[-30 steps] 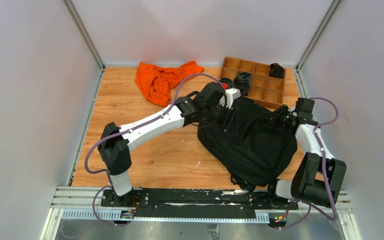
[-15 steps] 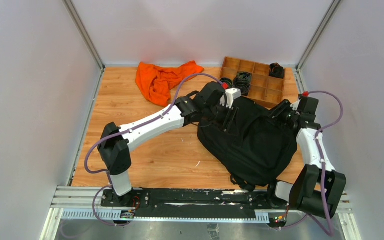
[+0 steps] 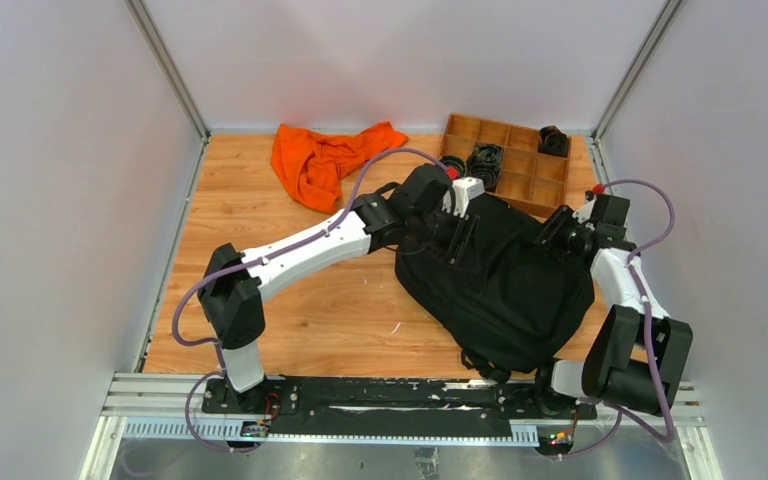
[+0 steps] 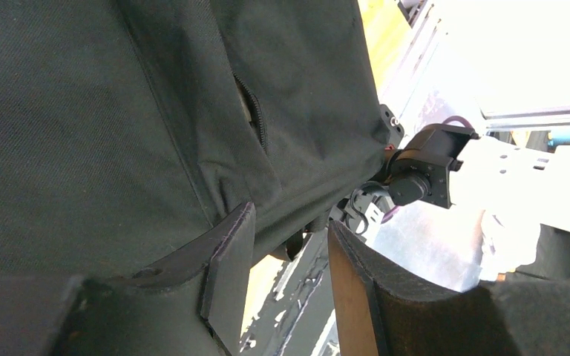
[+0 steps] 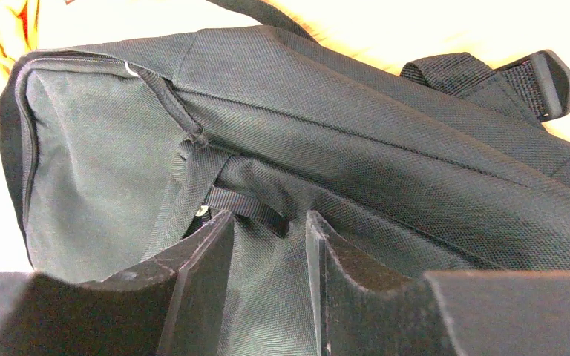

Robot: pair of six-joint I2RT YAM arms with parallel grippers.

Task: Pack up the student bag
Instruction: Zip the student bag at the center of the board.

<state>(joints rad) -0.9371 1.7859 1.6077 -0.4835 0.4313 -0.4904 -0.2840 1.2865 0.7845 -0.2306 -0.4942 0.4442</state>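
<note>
On the wooden table (image 3: 260, 300) the student bag (image 3: 500, 285) lay lengthwise, near to far. At its right edge the right gripper (image 3: 550, 230) gaped, empty, facing a strap loop (image 5: 249, 210). At its far-left corner the left gripper (image 3: 457, 238) gaped too.

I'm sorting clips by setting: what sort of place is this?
Probably a robot lab test cell: plain grey wall panels enclose a wooden tabletop, with an aluminium rail along its near edge.
</note>
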